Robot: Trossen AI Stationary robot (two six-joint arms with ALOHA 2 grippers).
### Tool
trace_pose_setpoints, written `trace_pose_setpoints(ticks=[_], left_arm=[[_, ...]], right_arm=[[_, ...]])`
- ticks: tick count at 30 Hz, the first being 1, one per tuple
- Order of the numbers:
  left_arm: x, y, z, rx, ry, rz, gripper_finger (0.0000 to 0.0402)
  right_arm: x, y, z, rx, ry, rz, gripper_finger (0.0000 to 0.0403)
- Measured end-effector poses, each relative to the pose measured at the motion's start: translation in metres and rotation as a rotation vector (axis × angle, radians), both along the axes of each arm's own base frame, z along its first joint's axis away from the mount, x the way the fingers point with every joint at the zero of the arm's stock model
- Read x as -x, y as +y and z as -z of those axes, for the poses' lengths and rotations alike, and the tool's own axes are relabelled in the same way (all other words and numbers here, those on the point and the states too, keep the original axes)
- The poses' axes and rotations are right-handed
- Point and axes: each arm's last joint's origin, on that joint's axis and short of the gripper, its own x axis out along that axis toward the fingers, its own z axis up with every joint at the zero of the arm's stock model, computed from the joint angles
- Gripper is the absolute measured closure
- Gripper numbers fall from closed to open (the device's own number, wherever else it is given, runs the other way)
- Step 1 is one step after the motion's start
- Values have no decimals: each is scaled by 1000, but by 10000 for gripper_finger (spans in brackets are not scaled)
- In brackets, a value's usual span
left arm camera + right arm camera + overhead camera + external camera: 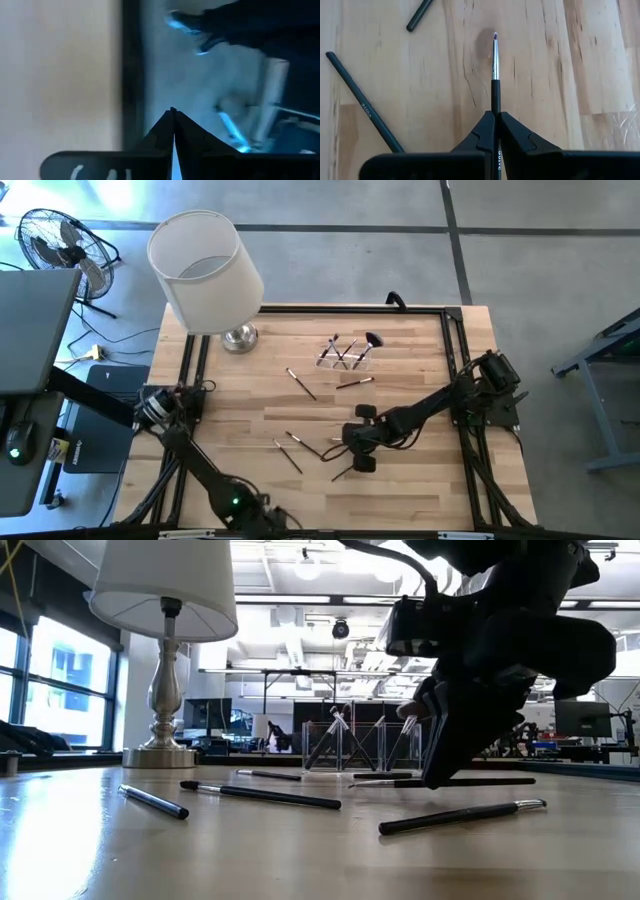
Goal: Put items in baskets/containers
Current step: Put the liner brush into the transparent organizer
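Pale wooden surface (600, 60) lay beneath the right tool (495, 116), clenched mid-handle on a slim, light, stiff dark-handled makeup brush (495, 70).

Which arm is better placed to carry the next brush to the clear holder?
Right. The right gripper is already shut on a brush over the table's middle, with the clear holder just beyond. The left gripper is shut and empty, in motion off the table's left edge.

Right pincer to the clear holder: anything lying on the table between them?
In the high view, one brush lies on the wood between the right pincer, shut on a thin brush, and the clear holder. Otherwise bare wood.
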Motion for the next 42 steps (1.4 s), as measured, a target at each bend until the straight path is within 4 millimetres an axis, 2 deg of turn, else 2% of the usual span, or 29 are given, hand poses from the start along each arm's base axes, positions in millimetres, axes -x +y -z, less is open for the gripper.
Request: trace_pose_setpoints(ticks=[4,8,16,19,26,30,33,37,42], left_arm=[[2,-4,1,24,22,16,373],[-2,7,4,-7,75,1,330],[-39,52,3,2,128,-37,233],[-56,78,4,-18,142,-108,212],[-99,151,4,-78,77,-255,205],[-114,185,2,-94,43,-315,204],[-122,200,-3,-90,27,-345,204],[-127,211,-9,-103,9,-356,204],[-120,220,-17,-172,78,-379,204]], right_arm=[[0,0,0,-4,4,20,393],[2,1,1,-1,16,5,394],[3,1,1,22,38,-45,391],[3,1,-10,24,16,-61,397],[9,-2,-55,34,-119,-155,389],[16,-5,-66,70,-126,-211,395],[20,-9,-68,103,-107,-193,398],[25,-14,-66,189,-60,-150,398],[32,-25,-56,167,-21,-98,400]])
